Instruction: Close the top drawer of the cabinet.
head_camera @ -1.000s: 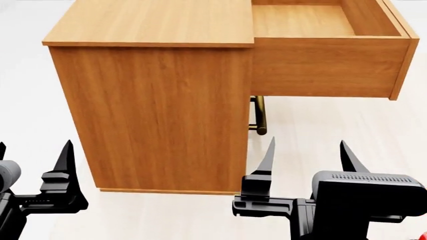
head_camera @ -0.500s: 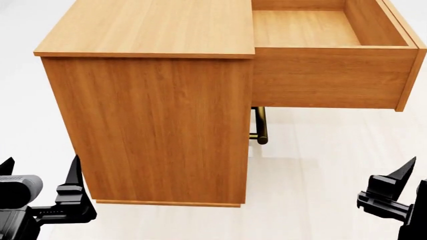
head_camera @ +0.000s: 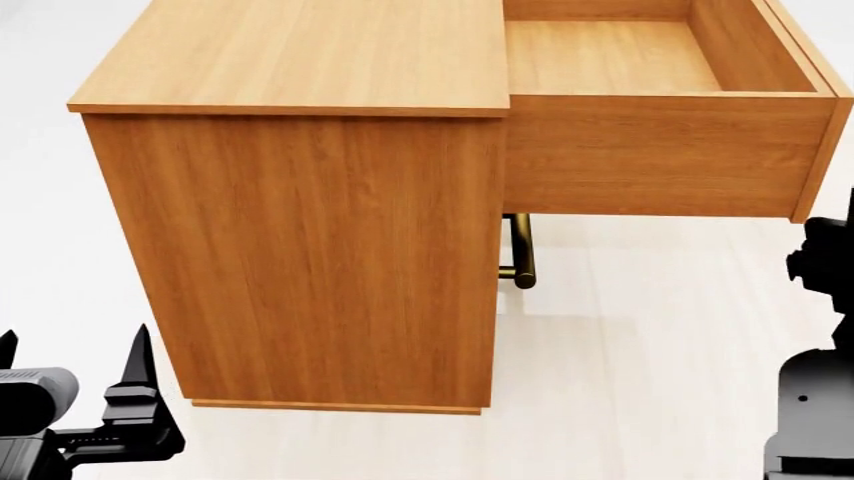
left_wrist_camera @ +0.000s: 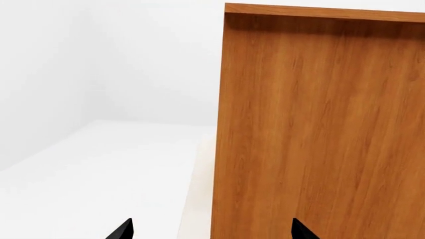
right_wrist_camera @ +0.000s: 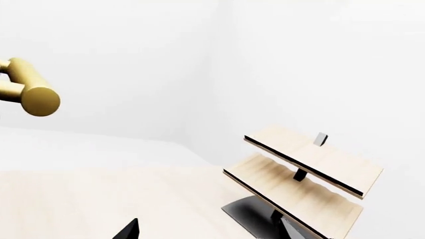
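Observation:
The cabinet [head_camera: 320, 230] is a medium-brown wood box in the middle of the head view. Its top drawer [head_camera: 654, 150] is pulled far out to the right and is empty inside. Its front panel [head_camera: 817, 120] faces right, so its handle is hidden in this view. My left gripper [head_camera: 70, 352] is open and empty, low at the left, facing the cabinet's plain side [left_wrist_camera: 319, 129]. My right gripper [right_wrist_camera: 212, 234] looks open, with only one fingertip [right_wrist_camera: 129, 230] plain. The right arm [head_camera: 817, 262] is at the right edge, just below the drawer front. A brass handle end [right_wrist_camera: 32, 97] shows in the right wrist view.
The lower drawer's brass handle [head_camera: 521, 250] sticks out under the open drawer. A pale slanted two-shelf rack [right_wrist_camera: 305, 174] on a dark base stands by the white wall. The floor [head_camera: 641, 340] is pale wood.
My right arm has swung from the lower middle to the right edge and risen beside the drawer front. The left gripper has sunk a little. The head view shifted slightly at first.

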You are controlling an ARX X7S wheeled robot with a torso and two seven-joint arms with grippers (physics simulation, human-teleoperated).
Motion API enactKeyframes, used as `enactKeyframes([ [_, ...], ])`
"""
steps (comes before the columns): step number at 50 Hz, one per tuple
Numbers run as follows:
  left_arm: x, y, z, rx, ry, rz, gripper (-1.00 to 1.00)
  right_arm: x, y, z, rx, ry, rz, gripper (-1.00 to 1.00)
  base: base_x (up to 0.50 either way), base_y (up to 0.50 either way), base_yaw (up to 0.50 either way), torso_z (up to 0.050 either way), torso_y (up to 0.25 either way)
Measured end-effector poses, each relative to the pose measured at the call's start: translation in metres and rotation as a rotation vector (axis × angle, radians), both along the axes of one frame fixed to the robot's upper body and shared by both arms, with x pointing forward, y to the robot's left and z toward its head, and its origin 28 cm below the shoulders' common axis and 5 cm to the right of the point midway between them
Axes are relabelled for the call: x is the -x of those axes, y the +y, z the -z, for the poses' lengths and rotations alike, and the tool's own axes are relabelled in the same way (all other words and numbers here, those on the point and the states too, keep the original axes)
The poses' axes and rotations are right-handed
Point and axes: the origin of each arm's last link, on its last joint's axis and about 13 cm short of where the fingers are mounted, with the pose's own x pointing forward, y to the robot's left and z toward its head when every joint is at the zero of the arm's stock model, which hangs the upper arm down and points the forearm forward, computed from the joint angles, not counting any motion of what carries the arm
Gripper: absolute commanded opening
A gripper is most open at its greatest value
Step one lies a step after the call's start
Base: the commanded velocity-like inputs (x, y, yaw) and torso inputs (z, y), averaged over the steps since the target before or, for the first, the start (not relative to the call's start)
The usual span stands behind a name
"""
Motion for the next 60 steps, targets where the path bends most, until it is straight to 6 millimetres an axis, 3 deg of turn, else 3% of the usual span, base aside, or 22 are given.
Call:
enactKeyframes([
  [15,0.007,0.003,0.002,-0.01,0.005,-0.013,1.0,-0.025,-0.001,-0.021,0.064,0.013,0.13,1.0,0.0,0.0,0.0,0.0,0.0],
  [26,0.009,0.003,0.003,-0.019,0.008,-0.016,1.0,-0.033,0.008,-0.03,0.041,0.051,0.098,1.0,0.0,0.0,0.0,0.0,0.004],
  [60,0.015,0.004,0.005,-0.012,0.005,-0.022,1.0,-0.058,0.121,-0.033,0.095,0.037,-0.387,1.0,0.0,0.0,0.0,0.002,0.007],
])
